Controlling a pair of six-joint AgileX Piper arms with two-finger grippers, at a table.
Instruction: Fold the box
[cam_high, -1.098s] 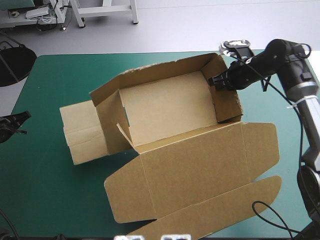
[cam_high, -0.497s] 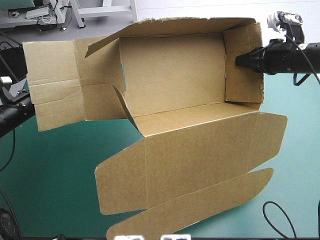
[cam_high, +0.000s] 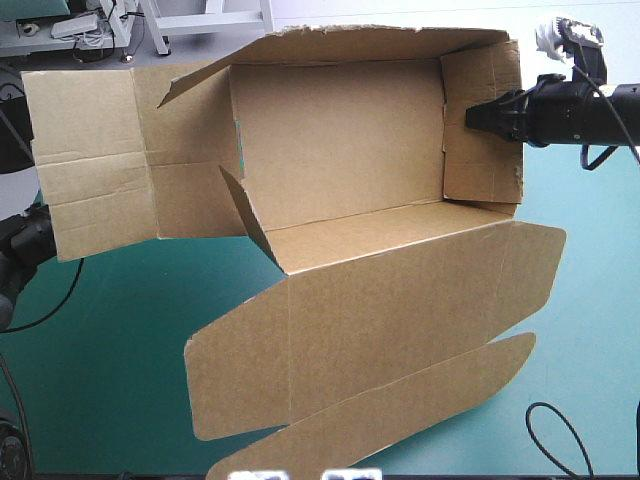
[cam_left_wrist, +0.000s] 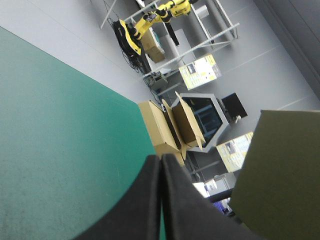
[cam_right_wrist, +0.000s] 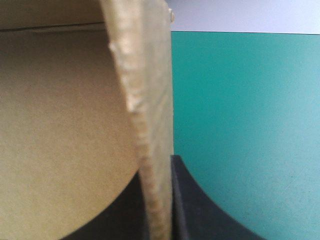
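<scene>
Brown box (cam_high: 340, 150) is up off the surface (cam_high: 100, 350), held by the right gripper (cam_high: 476, 115), which is clamped almost closed on the short end wall. In the right wrist view (cam_right_wrist: 157, 170) the wall's ragged edge runs straight between the black fingers (cam_right_wrist: 187, 205). The box interior (cam_right_wrist: 60, 125) is on one side of that gripper and the teal-green cover on the other. Box is an open tray with its long walls up. The lid panel and tuck flap spread flat below the gripped wall. The end farthest from the right gripper is unfolded, flaps out flat, one inner flap angled in. Left gripper (cam_left_wrist: 161, 159) is closed to a point with nothing in it, high over the surface. A box panel (cam_left_wrist: 285, 175) hangs just beside it. Cannot tell if they touch.
</scene>
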